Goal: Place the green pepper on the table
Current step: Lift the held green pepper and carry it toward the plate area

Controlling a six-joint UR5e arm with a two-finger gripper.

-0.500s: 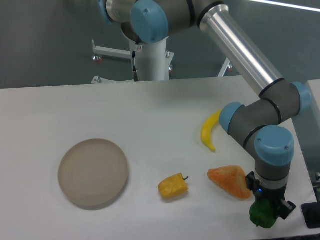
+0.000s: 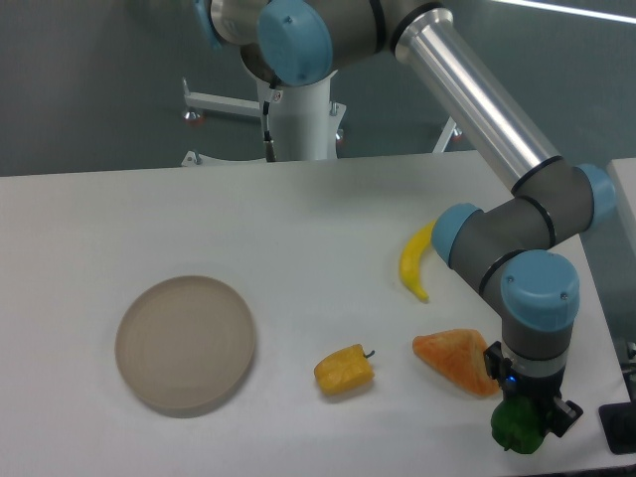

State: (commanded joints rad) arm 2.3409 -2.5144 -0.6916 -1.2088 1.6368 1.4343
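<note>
The green pepper (image 2: pixel 516 428), small, dark green and glossy, is held at the front right of the white table (image 2: pixel 298 229). My gripper (image 2: pixel 525 417) comes down on it from above and is shut on the pepper; the black fingers are mostly hidden behind the wrist and the pepper. Whether the pepper touches the tabletop I cannot tell. The arm's grey and blue wrist stands upright right over it.
An orange wedge-shaped toy (image 2: pixel 457 360) lies just left of the gripper. A yellow-orange pepper (image 2: pixel 344 369) rests at the front middle, a yellow banana (image 2: pixel 415 260) further back, and a round beige plate (image 2: pixel 185 344) at the left. The table's right edge runs close by.
The wrist and the green pepper have shifted slightly left. Everything else on the table is unmoved.
</note>
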